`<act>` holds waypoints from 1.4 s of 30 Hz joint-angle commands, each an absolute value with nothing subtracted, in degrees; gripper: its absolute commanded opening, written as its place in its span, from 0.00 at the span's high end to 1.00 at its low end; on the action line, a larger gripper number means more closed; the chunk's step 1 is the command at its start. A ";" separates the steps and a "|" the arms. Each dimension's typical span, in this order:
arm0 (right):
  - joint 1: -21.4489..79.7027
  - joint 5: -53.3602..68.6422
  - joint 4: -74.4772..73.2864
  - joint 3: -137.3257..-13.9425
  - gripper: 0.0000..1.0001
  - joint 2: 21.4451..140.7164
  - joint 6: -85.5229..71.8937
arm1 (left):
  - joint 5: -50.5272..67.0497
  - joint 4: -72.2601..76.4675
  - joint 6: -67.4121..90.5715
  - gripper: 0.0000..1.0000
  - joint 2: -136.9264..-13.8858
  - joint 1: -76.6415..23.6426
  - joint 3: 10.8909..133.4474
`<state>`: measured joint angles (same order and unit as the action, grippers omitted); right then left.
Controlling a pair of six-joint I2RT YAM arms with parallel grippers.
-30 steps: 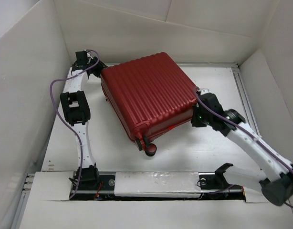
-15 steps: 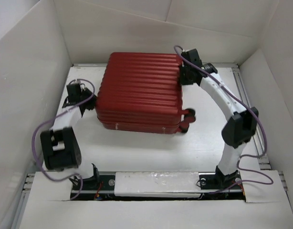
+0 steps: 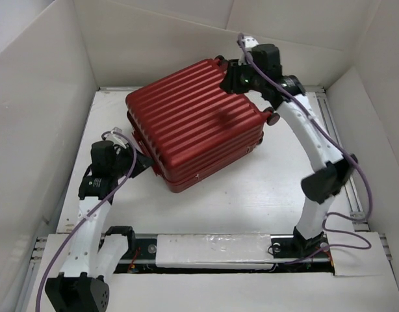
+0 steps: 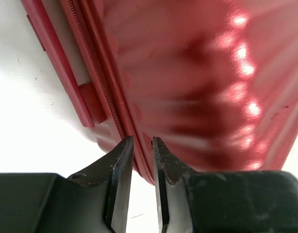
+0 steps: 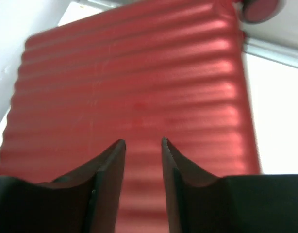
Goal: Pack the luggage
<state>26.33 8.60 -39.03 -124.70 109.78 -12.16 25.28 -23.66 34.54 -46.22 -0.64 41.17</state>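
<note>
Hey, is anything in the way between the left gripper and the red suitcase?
Nothing visible is. The left gripper has its fingertips right at the luggage, by the zipper seam on its near-left edge.

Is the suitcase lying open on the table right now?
No, the luggage is closed, its ribbed red shell facing up.

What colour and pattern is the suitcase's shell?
The suitcase is dark red with parallel ribs, seen best in the top external view.
</note>
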 commanded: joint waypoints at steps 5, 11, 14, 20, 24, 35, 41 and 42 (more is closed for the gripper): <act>29.43 10.55 -34.65 -94.76 0.54 74.60 -6.50 | 10.51 -30.94 33.31 0.87 -46.67 -0.79 50.25; 45.23 8.00 -24.89 -59.57 0.57 55.04 -12.90 | 0.71 -28.40 37.51 0.84 -51.23 2.71 50.11; 48.24 7.99 -19.88 -52.93 0.54 51.59 -18.35 | 4.44 -23.75 38.41 0.84 -54.57 5.36 46.24; 50.97 8.17 -8.99 -48.52 0.59 57.28 -20.57 | 12.65 -13.36 39.73 0.97 -64.85 5.36 44.90; 52.55 3.26 0.68 -45.97 0.64 62.04 -21.09 | 17.03 -6.44 39.73 0.93 -66.27 5.36 44.13; 56.59 4.31 21.61 -41.66 0.49 72.69 -22.41 | 22.32 -4.67 38.76 0.78 -74.00 5.36 42.98; 60.11 0.27 22.76 -41.13 0.48 75.76 -23.55 | 24.25 -1.41 39.46 0.85 -78.83 5.36 42.45; 60.64 -0.61 22.76 -40.52 0.48 74.89 -24.08 | 24.26 -1.41 38.85 0.88 -78.84 5.36 42.45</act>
<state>59.18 2.48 16.86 -41.32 75.88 -22.57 26.74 -0.91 40.86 -74.65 5.89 43.64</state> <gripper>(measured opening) 0.522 0.140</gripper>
